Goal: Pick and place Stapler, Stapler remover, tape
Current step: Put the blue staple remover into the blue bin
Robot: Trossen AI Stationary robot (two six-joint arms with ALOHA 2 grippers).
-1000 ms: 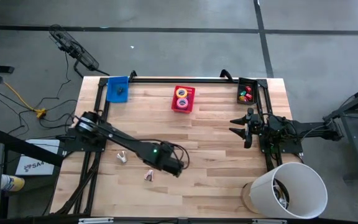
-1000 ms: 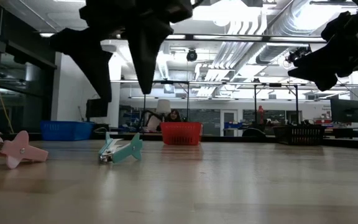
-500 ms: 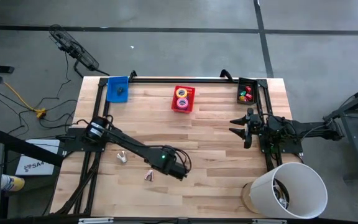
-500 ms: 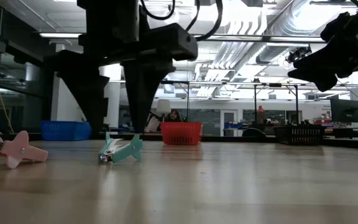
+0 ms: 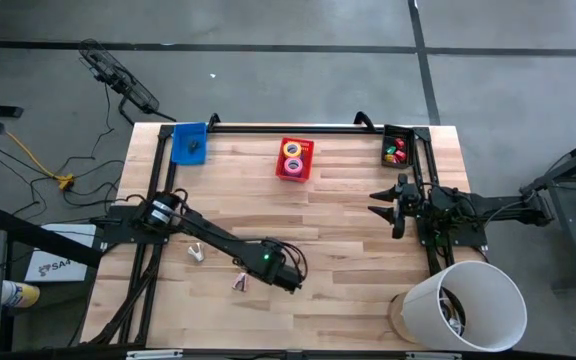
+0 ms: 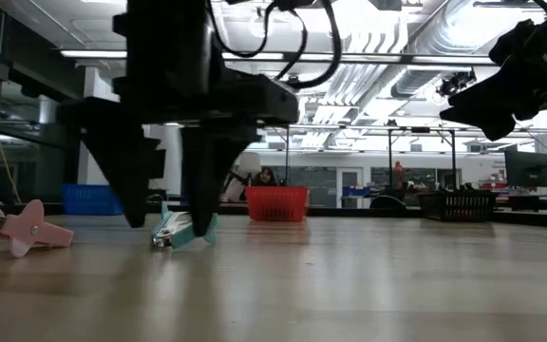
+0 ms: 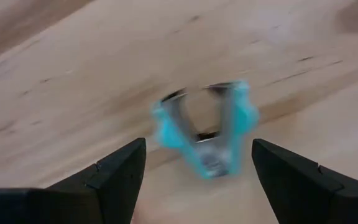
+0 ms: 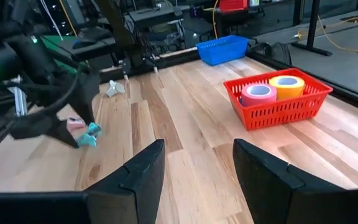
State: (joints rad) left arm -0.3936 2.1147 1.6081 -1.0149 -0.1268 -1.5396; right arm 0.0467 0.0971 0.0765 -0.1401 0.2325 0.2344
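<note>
Your left gripper (image 6: 164, 204) hung low over the front-centre of the wooden desk (image 5: 348, 210), with the small teal plastic-and-metal staple remover (image 7: 207, 134) lying directly ahead of it and between its two fingers; in the left wrist view the remover sat framed by the dark fingertips (image 7: 120, 171), one to each side, and in the low view the tips stood just above the desk top with the teal piece at the inner edge of the nearer one. Its long axis ran roughly along your line of approach, the splayed metal claws pointing away and the hinged end nearest the wrist; I judged that the fingers would therefore close across its narrow width. The jaws stood partly open and held nothing; whether either tip already touched the remover I could not tell.

A second, pink staple remover (image 6: 28, 231) lay near the teal one, towards the desk's left edge, and a pale third one (image 5: 197, 251) lay further that way. You were plainly the nearer arm; the right gripper (image 5: 386, 205) waited raised by the right edge, well apart, its fingers partly parted and empty. The red plastic mesh basket (image 5: 294, 172) at the middle of the back edge already carried the yellow and pink rolls of tape (image 8: 272, 87); the blue bin (image 5: 181, 150) stood at the back-left corner.
</note>
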